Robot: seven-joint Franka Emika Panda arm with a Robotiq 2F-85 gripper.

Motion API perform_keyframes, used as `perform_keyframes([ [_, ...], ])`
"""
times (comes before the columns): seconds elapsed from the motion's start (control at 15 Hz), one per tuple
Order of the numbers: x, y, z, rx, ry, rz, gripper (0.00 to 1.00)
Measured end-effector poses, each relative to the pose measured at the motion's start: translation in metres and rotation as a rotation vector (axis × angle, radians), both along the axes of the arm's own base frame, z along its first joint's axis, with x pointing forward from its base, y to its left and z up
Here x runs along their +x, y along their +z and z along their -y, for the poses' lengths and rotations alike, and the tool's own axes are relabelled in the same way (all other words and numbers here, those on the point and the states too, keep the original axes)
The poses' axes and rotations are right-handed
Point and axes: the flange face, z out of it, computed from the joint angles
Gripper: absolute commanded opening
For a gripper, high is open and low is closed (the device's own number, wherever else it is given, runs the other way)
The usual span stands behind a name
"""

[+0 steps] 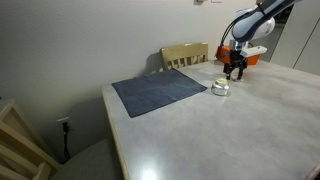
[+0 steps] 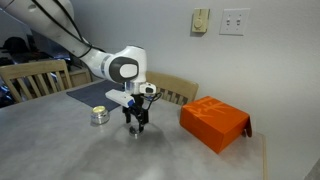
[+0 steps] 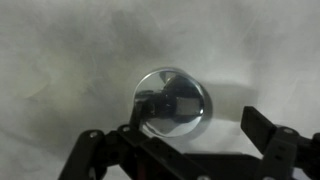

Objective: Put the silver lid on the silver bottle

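Wrist view: your gripper stood open, jaws spread wide. The silver lid lay flat between them, close to the finger at the picture's left and clear of the opposite one.
Silver bottle: in an exterior view the silver bottle stood on the table near the gripper, to its left and apart from it, with no lid on it yet.
Gripper height: you were low over the table, just above the lid.
Orange box: the orange box sat well apart on the gripper's right, so it looked no threat.
Risk, closing: with the lid off-centre, the nearer finger would likely have touched first and slid or tipped it.
Risk, grip: the lid looked thin and slick, so a shallow pinch could have dropped it.
Risk, placing: the bottle was small and light-looking, and a low carry could have knocked it over.
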Motion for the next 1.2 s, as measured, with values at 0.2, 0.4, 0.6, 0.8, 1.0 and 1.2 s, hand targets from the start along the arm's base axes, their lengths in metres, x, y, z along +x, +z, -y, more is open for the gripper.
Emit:
perform_keyframes([
  [0.2,0.0,-0.001,0.002,-0.037,-0.066,0.01,1.0],
  [0.4,0.001,0.0,0.005,-0.066,-0.113,0.024,1.0],
  [0.6,0.0,-0.002,0.009,-0.072,-0.131,0.035,1.0],
  [0.8,-0.001,-0.006,0.012,-0.067,-0.126,0.057,1.0],
  [1.0,0.0,-0.007,0.013,-0.056,-0.104,0.074,0.99],
  [1.2,0.001,-0.006,0.014,-0.028,-0.092,0.086,1.0],
])
